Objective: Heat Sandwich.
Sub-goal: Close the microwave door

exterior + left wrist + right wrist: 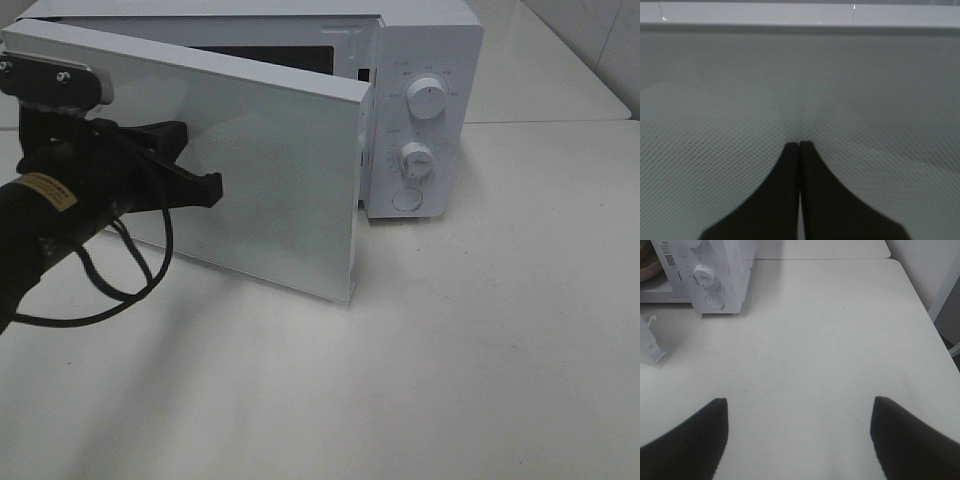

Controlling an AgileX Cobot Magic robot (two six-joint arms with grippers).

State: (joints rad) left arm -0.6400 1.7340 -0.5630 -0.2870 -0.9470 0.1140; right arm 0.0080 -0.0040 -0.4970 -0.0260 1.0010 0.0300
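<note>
Item: sandwich — not plainly made out. Only a tan sliver showed above the rim of a pink plate (pixel 650 274) inside the microwave (pixel 425 60), seen in the right wrist view and too small to name with certainty. By judgement the sandwich was already loaded in the cavity.

Door (pixel 280 180): hinged at the microwave's left and standing partly open.

Left gripper (pixel 210 187): jaws pressed together, holding nothing, tips against the door's outer face — probably set to push it shut.

Right gripper (pixel 800 401): jaws spread wide and empty, above the table (pixel 450 380) in front of the microwave and to its right.

Dials (pixel 428 100): on the microwave's right panel, with nothing touching them.

Remaining, by judgement: close the door fully, then set the heating.
</note>
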